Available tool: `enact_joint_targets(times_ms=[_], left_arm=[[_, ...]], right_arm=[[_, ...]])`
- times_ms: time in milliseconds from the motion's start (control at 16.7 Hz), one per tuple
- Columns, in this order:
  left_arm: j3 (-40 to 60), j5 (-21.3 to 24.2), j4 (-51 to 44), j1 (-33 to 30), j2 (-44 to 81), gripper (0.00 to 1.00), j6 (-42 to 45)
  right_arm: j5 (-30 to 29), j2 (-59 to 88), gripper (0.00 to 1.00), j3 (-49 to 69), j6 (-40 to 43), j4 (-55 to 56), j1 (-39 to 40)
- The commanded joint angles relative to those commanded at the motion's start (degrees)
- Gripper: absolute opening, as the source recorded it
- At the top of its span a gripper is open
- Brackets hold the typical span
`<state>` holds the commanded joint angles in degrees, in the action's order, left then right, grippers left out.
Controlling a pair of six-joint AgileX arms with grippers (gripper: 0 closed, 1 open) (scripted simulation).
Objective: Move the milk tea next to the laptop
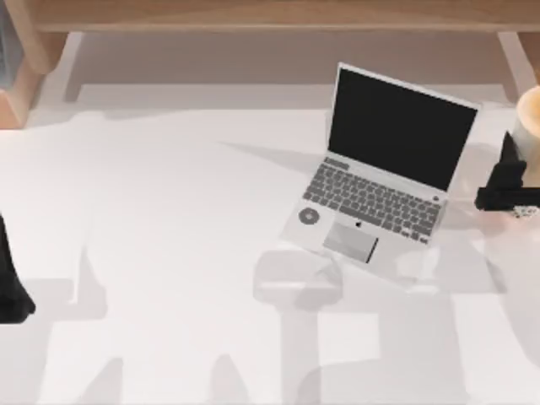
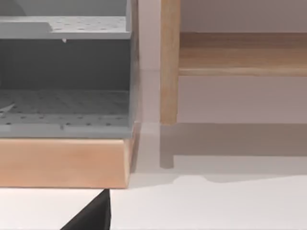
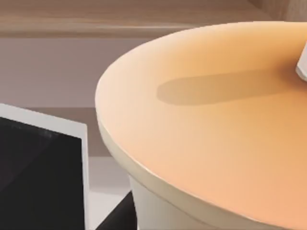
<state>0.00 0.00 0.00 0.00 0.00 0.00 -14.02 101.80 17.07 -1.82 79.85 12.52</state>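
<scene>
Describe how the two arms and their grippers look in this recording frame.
Both are matte black with no cables or sleeves showing. The right gripper is an angular black block with a tapered pointed part rising from it and a small pale speckled patch at its lower edge. The left arm is a plain dark tapered shape at the table's left edge, with no markings visible.

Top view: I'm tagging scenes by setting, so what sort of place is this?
Probably a rendered office desk: an open laptop and a cup of milk tea on a white table, with a wooden shelf behind.
</scene>
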Motion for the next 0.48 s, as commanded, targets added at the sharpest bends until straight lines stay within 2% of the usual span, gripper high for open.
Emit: enact_joint_targets(times_ms=[300, 480], left_arm=[[0.0, 0.0, 0.0, 0.0, 0.0, 1.00, 0.0], [0.0, 0.0, 0.0, 0.0, 0.0, 1.00, 0.0]], right_arm=[[0.0, 0.5, 0.00, -0.4, 0.0, -0.3, 0.0], [0.0, 0.5, 0.23, -0.4, 0.0, -0.3, 0.0]])
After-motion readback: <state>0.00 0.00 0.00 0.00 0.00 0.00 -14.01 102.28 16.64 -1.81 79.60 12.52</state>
